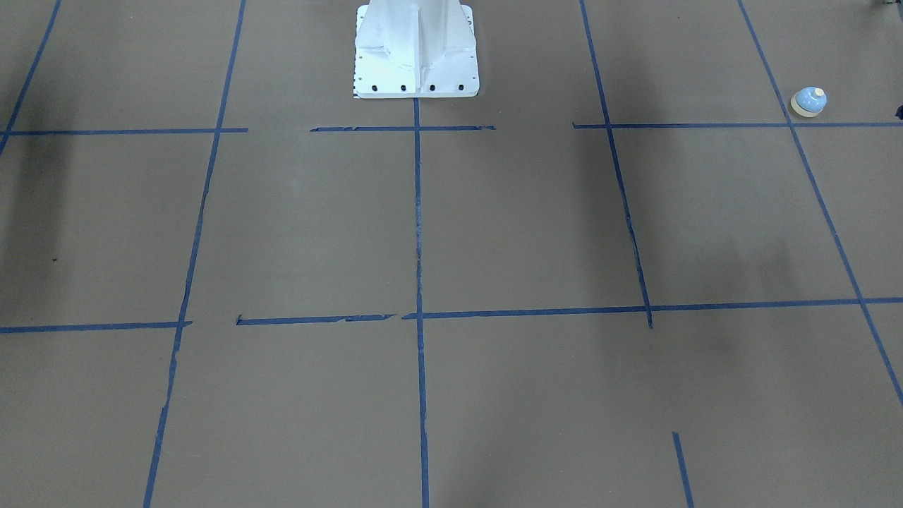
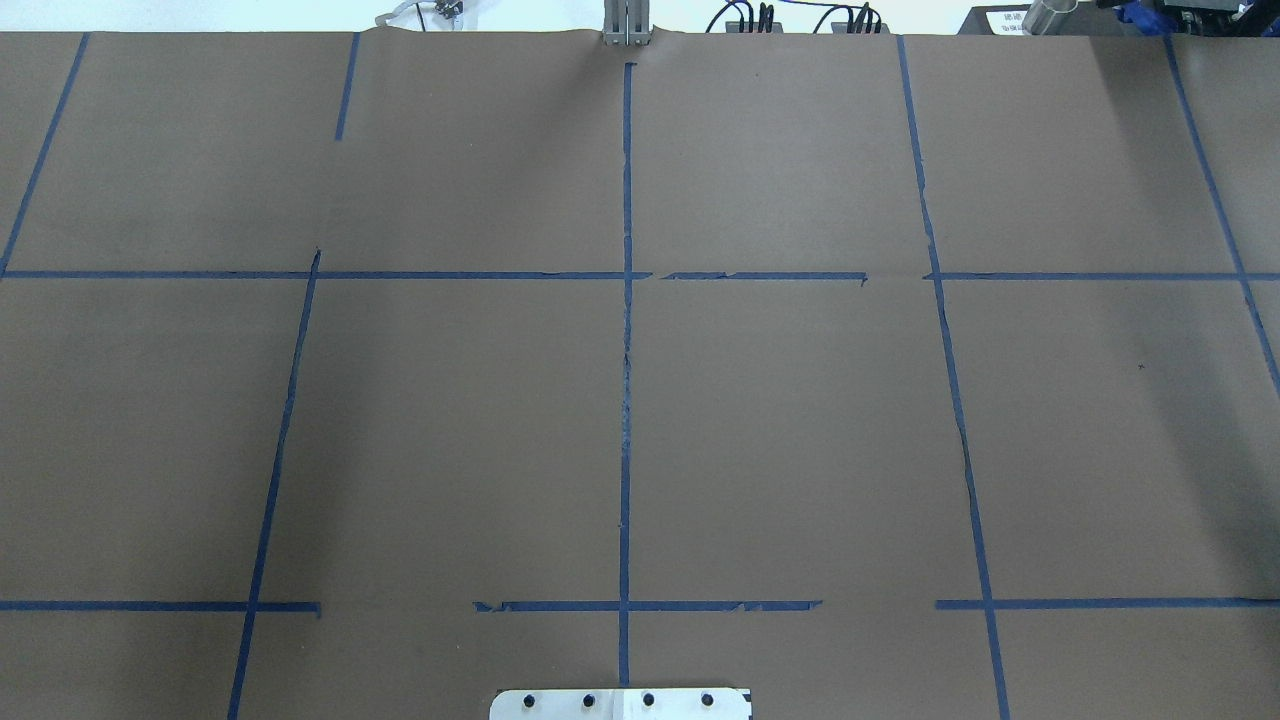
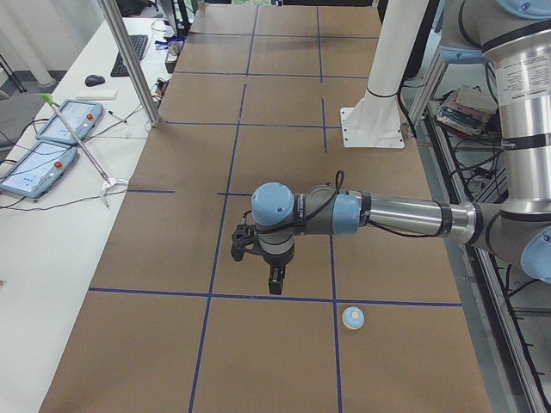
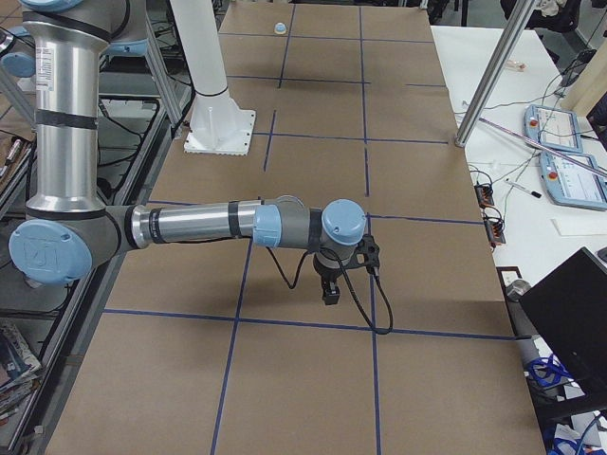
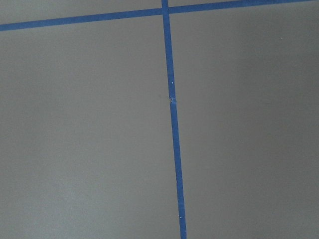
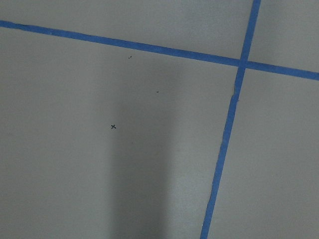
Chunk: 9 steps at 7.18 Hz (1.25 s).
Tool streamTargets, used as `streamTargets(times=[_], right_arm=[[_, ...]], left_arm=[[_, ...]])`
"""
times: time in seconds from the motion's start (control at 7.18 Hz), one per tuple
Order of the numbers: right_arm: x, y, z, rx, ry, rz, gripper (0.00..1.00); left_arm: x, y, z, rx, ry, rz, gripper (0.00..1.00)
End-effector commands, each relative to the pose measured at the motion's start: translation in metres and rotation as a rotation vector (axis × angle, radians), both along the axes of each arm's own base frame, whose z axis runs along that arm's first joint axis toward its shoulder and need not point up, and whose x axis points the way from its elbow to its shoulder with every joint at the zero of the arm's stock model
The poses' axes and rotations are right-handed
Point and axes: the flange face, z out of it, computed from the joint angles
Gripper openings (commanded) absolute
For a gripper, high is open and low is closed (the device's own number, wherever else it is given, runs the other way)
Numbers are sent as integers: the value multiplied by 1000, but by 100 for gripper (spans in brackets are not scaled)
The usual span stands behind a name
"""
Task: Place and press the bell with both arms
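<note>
The light-blue bell (image 1: pixel 808 101) stands upright on the brown table, on the robot's left side near the table's end. It also shows in the exterior left view (image 3: pixel 353 317) and, far off, in the exterior right view (image 4: pixel 280 27). My left gripper (image 3: pixel 275 282) hangs pointing down above the table, apart from the bell, with nothing seen in it. My right gripper (image 4: pixel 330 294) hangs pointing down over the other end of the table. Both grippers show only in the side views, so I cannot tell whether they are open or shut. The wrist views show only brown paper and blue tape.
The white pedestal base (image 1: pixel 416 49) stands at the table's middle on the robot's side. Blue tape lines (image 2: pixel 626 400) grid the brown table. A side table across from the robot holds teach pendants (image 3: pixel 52 129), a metal post (image 3: pixel 129 60), a monitor and a keyboard (image 4: pixel 569 322).
</note>
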Motion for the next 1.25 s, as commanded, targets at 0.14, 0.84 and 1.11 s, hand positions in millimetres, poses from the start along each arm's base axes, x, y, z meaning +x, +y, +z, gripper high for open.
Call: streamTargets(times=[0.14, 0.84, 1.11], right_arm=[[0, 0, -1, 0, -2, 1, 100], [-2, 0, -16, 27, -28, 0, 100], [-2, 1, -15, 32, -33, -5, 97]], left_arm=[[8, -7, 2, 92, -3, 15, 100], [97, 89, 94, 71, 44, 69, 100], [81, 137, 131, 28, 31, 77, 100]])
